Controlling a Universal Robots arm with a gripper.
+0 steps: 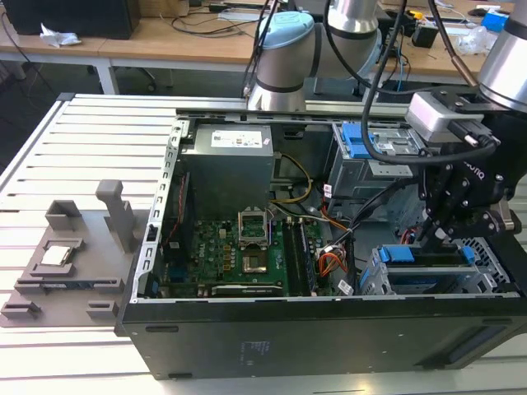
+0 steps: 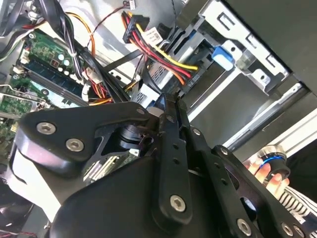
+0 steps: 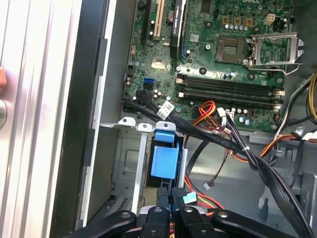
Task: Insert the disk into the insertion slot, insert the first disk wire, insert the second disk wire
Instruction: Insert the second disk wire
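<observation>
The disk's bright blue carrier (image 1: 403,253) (image 3: 163,159) sits in the insertion slot (image 1: 372,280), a light grey cage at the case's front corner on the exterior view's right. My gripper (image 1: 430,240) (image 2: 166,101) (image 3: 179,196) hangs right over that cage, just behind the blue carrier end. Its fingers (image 3: 172,194) are almost shut, with a small gap between them. Whether a plug is pinched between them I cannot tell. A loose black plug on red and yellow wires (image 2: 134,22) hangs close by. Black cables (image 3: 208,134) cross in front of the carrier.
The open computer case holds a green motherboard (image 1: 247,255), a grey power supply (image 1: 226,164) and a taller cage with a blue latch (image 1: 362,144). A grey fixture (image 1: 66,255) lies on the slatted table at the exterior view's left. A person's hand (image 2: 257,171) is beside the case.
</observation>
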